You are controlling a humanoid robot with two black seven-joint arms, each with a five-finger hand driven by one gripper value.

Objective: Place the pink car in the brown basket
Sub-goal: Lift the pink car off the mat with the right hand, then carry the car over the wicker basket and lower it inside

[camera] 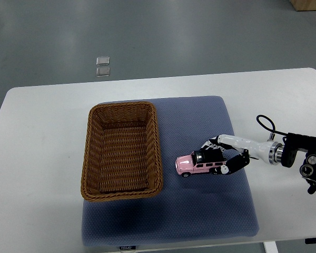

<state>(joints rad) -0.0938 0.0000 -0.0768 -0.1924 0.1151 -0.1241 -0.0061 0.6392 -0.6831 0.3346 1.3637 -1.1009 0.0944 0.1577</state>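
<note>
Right hand point(223, 158) fingers at the pink car point(197, 164) on the mat; next, lift it left into the brown basket point(122, 151).

From my seat I can't see the rear end of the pink car point(196, 164): the robot hand point(225, 154) covers it, so I cannot tell whether its fingers point(233, 164) actually grip the body or merely rest against it. The right arm point(300, 153) is cut off by the right edge of the frame. The worktop point(42, 158) runs out of view at the bottom edge. The small label point(126, 246) on the front edge of the blue mat point(200, 211) is too small for me to read. Two small pale squares point(102, 66) on the floor in the upper middle are too blurred to identify.
</note>
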